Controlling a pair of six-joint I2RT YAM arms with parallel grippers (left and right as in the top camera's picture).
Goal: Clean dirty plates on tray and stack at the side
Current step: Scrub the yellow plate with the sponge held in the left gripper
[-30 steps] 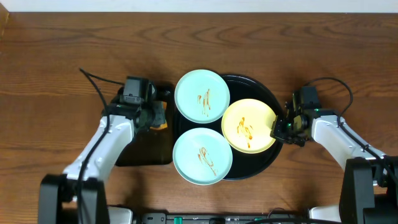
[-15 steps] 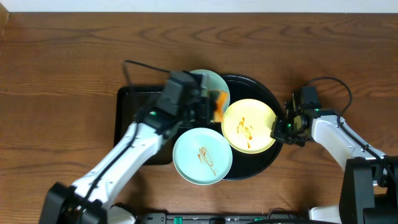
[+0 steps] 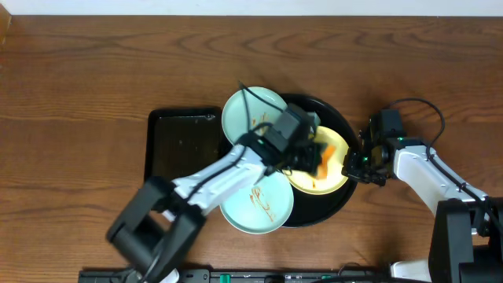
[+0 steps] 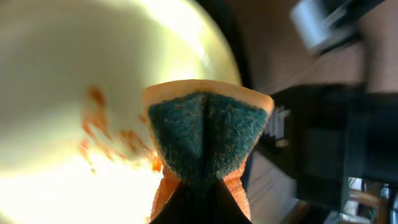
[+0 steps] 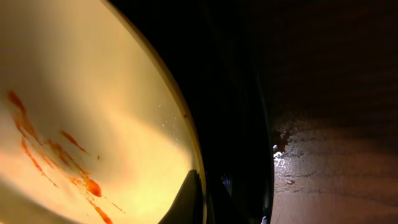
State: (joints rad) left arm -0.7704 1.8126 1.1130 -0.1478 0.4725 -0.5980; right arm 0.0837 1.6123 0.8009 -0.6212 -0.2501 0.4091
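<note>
left gripper (image 4: 199,202) tight on sponge (image 4: 205,140), above yellow plate (image 4: 68,68)

A dark wooden table (image 3: 78,71) fills the frame. At its centre sits a round glossy black tray (image 3: 336,118); just left of that lies a smaller black rectangular tray (image 3: 177,145).

Three plates (image 3: 266,209) on round tray (image 3: 336,204), rectangular tray (image 3: 177,145) just left, on table (image 3: 78,79)

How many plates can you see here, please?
3, all on the tray: a far mint-blue plate at its left, a near mint-blue plate also left, and a yellow plate at right, partly under the sponge. None looks hidden.
</note>
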